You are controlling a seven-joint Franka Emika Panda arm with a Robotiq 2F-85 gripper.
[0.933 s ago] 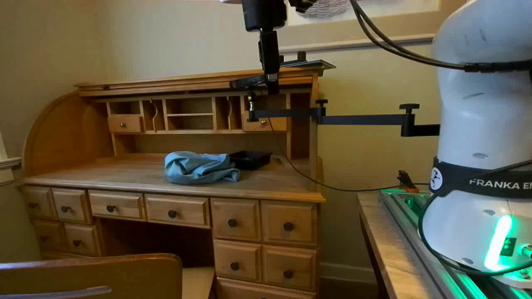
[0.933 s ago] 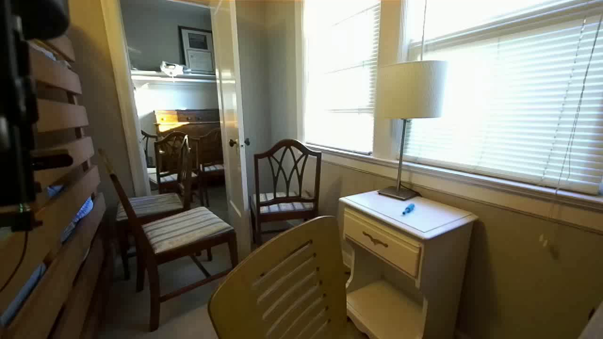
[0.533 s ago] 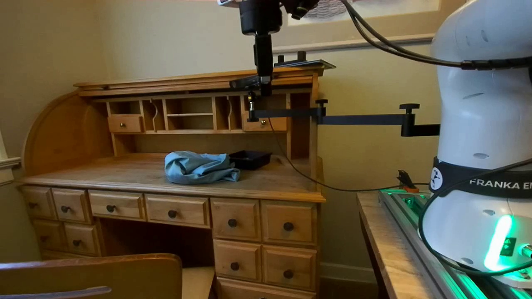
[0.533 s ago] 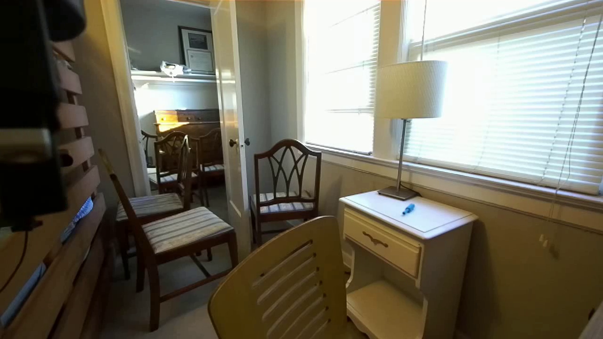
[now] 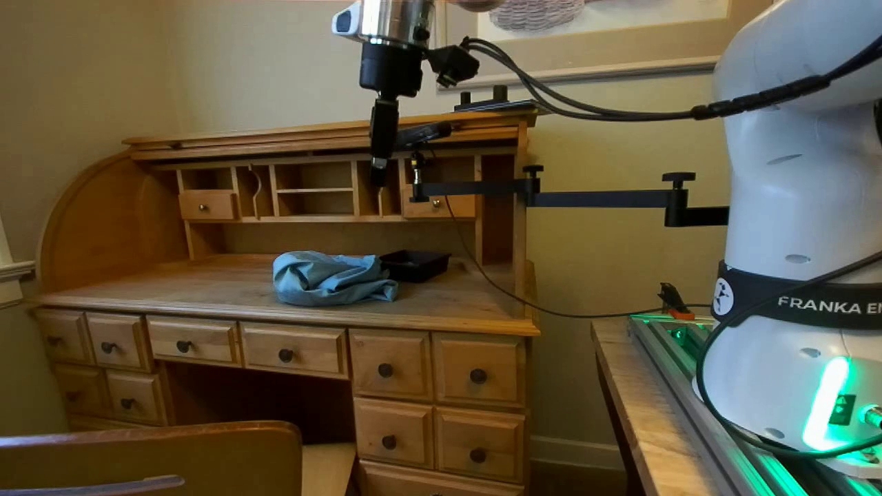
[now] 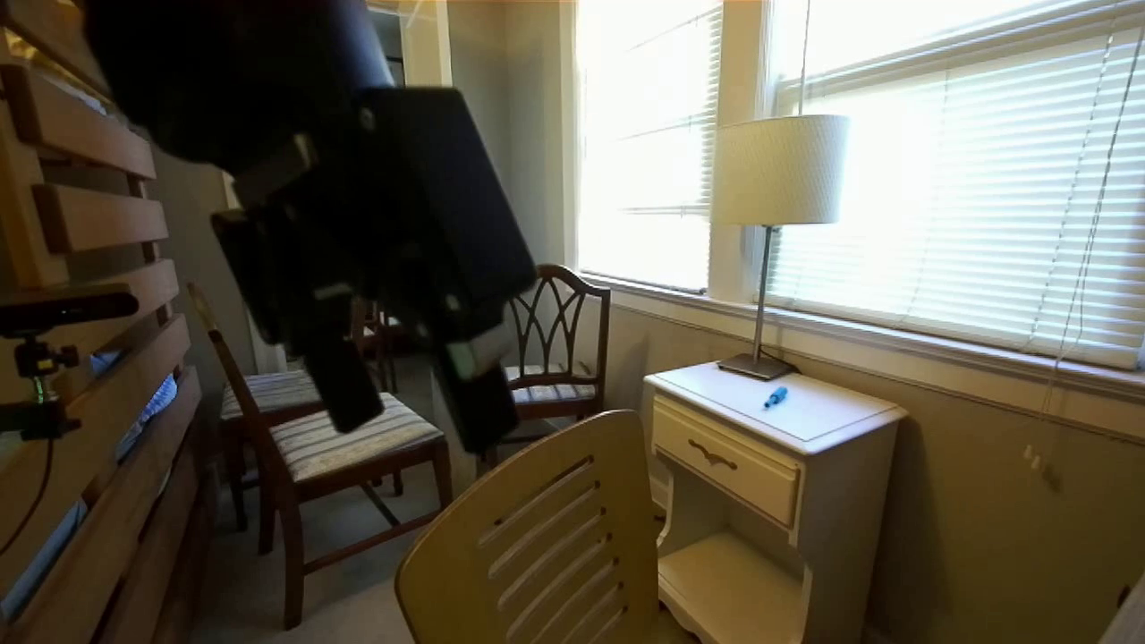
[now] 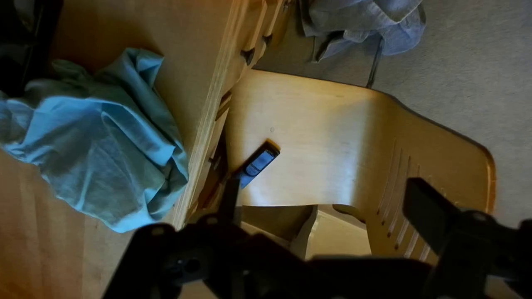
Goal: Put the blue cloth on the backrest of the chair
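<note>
The blue cloth lies crumpled on the desktop in an exterior view. It also shows at the left of the wrist view. The yellow-brown wooden chair has a slotted backrest, seen in both exterior views and at the right of the wrist view. My gripper is high above the desk, well above the cloth. In an exterior view its two fingers are apart with nothing between them. In the wrist view the open jaws span the chair's seat, far below.
The roll-top desk carries a black tray beside the cloth. A black camera arm reaches across near the gripper. A dark device lies on the chair seat. A white nightstand with a lamp stands near the chair.
My gripper has moved left and a little lower in an exterior view, and has swung further into view in an exterior view, above the chair side. The cloth and chair have not moved.
</note>
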